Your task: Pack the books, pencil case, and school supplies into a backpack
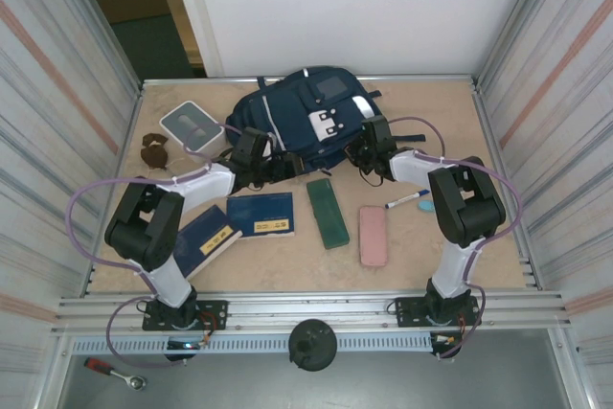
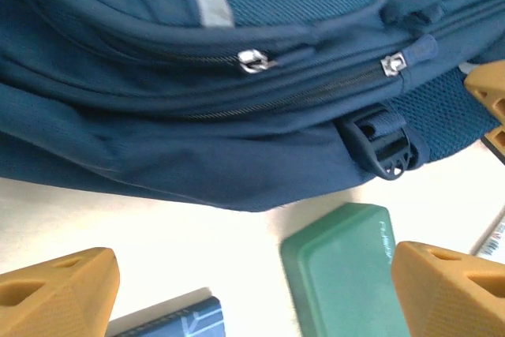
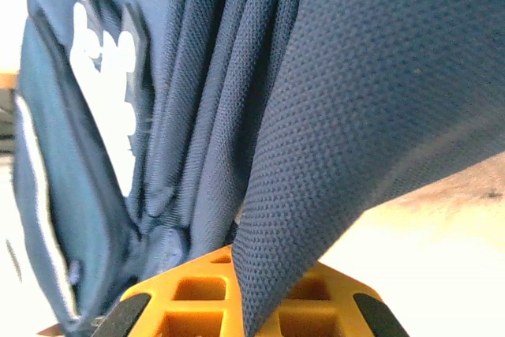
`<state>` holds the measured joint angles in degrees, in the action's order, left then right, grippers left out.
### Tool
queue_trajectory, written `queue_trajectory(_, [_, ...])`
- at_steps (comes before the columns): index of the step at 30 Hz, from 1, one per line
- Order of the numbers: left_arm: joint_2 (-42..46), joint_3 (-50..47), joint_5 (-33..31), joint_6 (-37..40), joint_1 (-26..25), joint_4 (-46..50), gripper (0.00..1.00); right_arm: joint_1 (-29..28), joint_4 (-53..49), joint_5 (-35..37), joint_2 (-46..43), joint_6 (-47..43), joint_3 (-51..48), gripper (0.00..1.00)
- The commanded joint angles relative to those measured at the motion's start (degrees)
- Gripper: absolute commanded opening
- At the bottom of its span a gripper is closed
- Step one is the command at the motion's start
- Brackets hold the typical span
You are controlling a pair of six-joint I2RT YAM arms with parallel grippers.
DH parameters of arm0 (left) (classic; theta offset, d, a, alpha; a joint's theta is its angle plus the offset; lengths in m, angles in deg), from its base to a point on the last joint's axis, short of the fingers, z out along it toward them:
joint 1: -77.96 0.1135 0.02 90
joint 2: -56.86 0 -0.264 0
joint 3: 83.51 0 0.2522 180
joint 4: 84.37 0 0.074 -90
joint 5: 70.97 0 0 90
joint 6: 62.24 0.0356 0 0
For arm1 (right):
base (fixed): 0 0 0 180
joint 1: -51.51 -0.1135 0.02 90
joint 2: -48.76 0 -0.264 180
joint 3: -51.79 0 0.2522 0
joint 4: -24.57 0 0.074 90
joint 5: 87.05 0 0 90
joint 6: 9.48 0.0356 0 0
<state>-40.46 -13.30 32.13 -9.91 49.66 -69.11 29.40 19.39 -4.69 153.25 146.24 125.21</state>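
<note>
Pinching backpack fabric with the right end effector, left end effector wide and empty; books (all else too) lie unpacked.

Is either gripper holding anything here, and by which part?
The right gripper is shut on a fold of fabric at the edge of the large navy-blue fabric backpack. The left gripper is open, holding nothing.

Backpack, 2 zipper pulls showing, lies beyond a green case.
</note>
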Motion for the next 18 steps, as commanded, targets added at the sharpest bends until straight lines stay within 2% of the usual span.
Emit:
queue_trajectory(1, [-0.92,0.07,1.11,-2.92,-0.36,-2.89,0.89,-0.05,8.68,-2.41,-4.28,5.69,0.8,0.0])
queue_trajectory(7, [-2.14,0.74,2.31,-5.09,-0.45,-4.5,0.91,-0.13,10.23,-4.7,-6.03,8.55,0.66,0.0])
queue_trajectory(18, [-3.84,1.92,3.24,-7.15,-0.36,-6.97,0.97,-0.83,8.41,-4.45,-10.18,8.12,-2.18,0.0])
